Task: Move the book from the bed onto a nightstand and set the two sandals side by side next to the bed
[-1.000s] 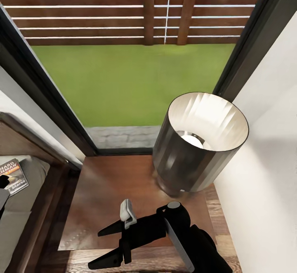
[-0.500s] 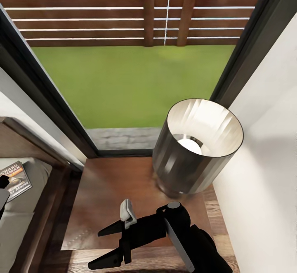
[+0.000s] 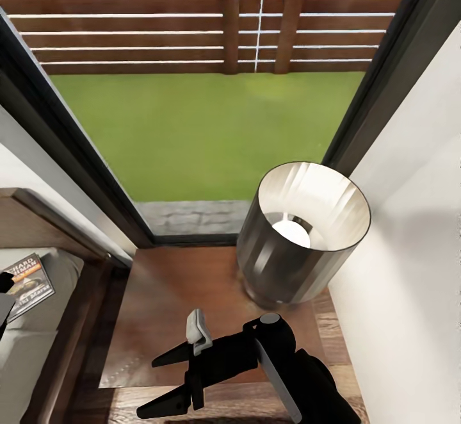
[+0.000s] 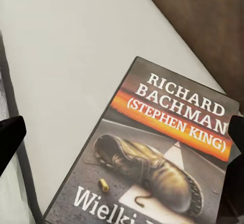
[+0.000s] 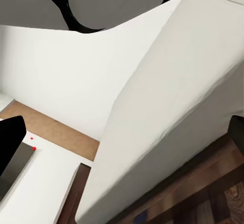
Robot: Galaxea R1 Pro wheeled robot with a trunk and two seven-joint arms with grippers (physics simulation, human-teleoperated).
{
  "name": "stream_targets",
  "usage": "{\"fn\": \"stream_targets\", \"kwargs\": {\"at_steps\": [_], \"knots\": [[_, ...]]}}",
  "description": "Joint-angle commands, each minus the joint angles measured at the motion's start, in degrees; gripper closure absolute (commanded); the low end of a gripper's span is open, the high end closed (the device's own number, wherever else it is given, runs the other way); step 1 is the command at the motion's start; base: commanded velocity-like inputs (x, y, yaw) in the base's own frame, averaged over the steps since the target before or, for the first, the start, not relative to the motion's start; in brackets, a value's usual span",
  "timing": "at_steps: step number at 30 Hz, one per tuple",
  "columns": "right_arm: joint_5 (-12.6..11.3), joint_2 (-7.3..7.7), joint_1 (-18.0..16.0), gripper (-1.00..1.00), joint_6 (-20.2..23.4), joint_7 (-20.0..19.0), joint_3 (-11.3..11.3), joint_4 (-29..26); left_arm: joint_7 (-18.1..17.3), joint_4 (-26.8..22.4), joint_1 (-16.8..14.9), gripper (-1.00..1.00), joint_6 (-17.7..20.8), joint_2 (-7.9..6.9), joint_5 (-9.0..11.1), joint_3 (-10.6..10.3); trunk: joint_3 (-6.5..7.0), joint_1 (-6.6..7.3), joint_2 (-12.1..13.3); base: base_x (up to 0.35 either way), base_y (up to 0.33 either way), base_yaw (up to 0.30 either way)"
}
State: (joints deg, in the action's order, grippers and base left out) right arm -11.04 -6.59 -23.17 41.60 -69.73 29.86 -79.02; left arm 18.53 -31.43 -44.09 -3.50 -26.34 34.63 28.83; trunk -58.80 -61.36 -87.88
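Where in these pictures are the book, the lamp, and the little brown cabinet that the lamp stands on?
book (image 4: 152,158): left wrist view, middle of its front cover, on the boot picture.
lamp (image 3: 291,264): head view, outer side of its dark shade.
nightstand (image 3: 173,296): head view, bare glossy top beside the lamp.

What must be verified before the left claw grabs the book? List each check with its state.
1. Book lies flat on the bed, cover up: ok.
2. Left claw open, a finger on each side of the book: ok.
3. Fingers low enough to close on the book: cannot tell.
4. Nightstand has bare top beside the lamp: ok.
5. Right claw empty and open: ok.
6. Right claw out of the drop path: not ok; it hangs over the nightstand's front edge and may block.
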Motion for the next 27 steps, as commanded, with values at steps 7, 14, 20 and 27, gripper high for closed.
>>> {"fn": "stream_targets", "kwargs": {"at_steps": [7,14,20,27], "knots": [[-0.30,0.00,-0.01,-1.00,0.42,0.03,0.02,0.01,0.12,-0.11,-0.02,-1.00,-0.28,-0.02,0.62,-0.09,1.23,1.55,2.81,0.000,0.000,0.000],[-0.30,0.00,-0.03,-1.00,0.42,0.03,0.02,0.01,0.19,-0.20,-0.02,-1.00,-0.28,-0.02,0.60,-0.12,2.49,3.08,5.61,0.000,0.000,0.000],[-0.30,0.00,-0.03,-1.00,0.42,0.03,0.02,0.01,0.19,-0.21,-0.02,-1.00,-0.28,-0.08,0.54,-0.12,3.57,4.40,8.02,0.000,0.000,0.000],[-0.30,0.00,-0.03,-1.00,0.42,0.03,0.02,0.01,0.28,-0.21,-0.02,-1.00,-0.28,-0.07,0.53,-0.18,4.10,5.06,9.22,0.000,0.000,0.000]]}}
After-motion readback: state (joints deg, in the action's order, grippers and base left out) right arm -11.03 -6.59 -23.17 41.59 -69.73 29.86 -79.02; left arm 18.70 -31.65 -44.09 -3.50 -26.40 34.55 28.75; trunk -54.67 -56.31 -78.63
